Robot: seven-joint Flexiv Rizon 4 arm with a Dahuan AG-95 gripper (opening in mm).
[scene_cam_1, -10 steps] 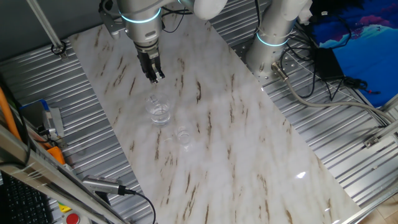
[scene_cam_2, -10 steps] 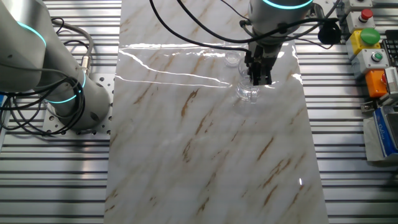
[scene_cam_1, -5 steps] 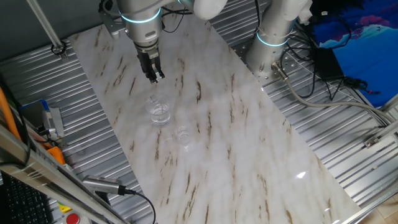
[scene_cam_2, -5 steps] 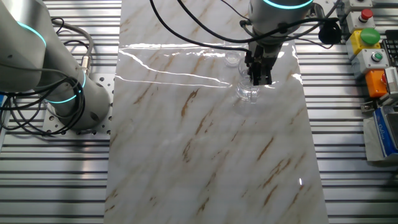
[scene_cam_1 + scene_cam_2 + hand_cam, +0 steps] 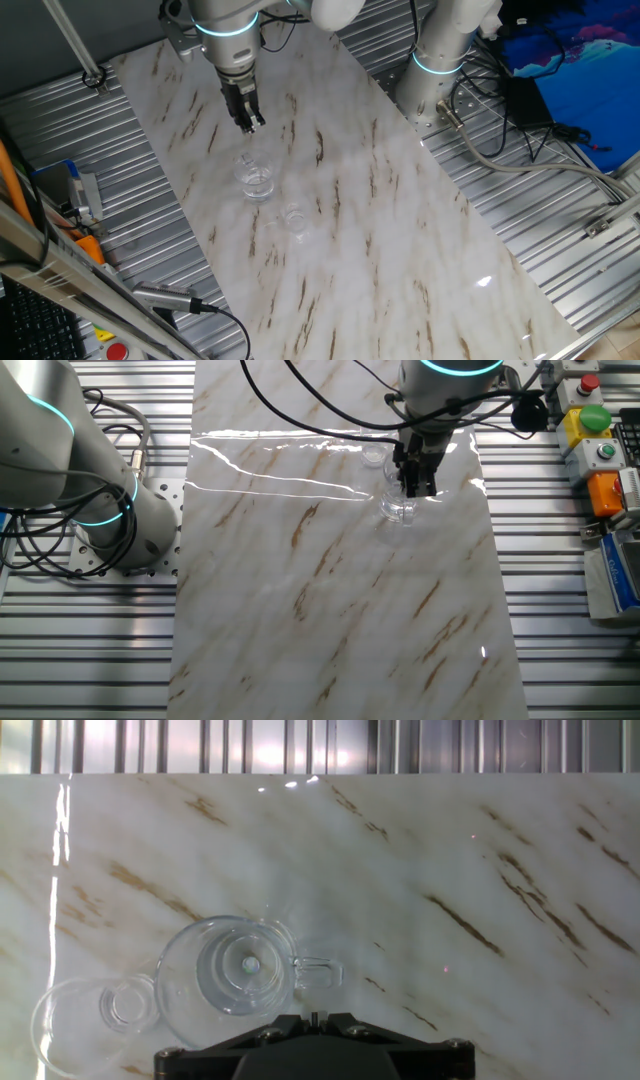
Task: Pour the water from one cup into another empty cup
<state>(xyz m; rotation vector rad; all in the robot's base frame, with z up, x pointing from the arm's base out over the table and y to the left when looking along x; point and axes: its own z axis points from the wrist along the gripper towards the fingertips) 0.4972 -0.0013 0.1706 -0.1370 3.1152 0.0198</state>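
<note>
The larger clear tumbler (image 5: 257, 181) stands upright on the marble table (image 5: 380, 200), with a faint glint of water inside. It also shows in the other fixed view (image 5: 398, 508) and in the hand view (image 5: 235, 968), where a small clear tab sticks out on its right. The smaller clear cup (image 5: 294, 218) stands upright close beside it, seen also in the other fixed view (image 5: 374, 454) and low left in the hand view (image 5: 122, 1006). My gripper (image 5: 248, 122) hangs above the table just behind the tumbler, touching neither cup. It also shows in the other fixed view (image 5: 415, 486) and the hand view (image 5: 313, 1017). Its fingers are together and empty.
A second arm's base (image 5: 440, 60) stands at the table's far side, with cables (image 5: 500, 140) trailing over the ribbed metal. A box with coloured buttons (image 5: 592, 422) sits by the table's edge. Orange and grey tools (image 5: 80, 200) lie on the other side.
</note>
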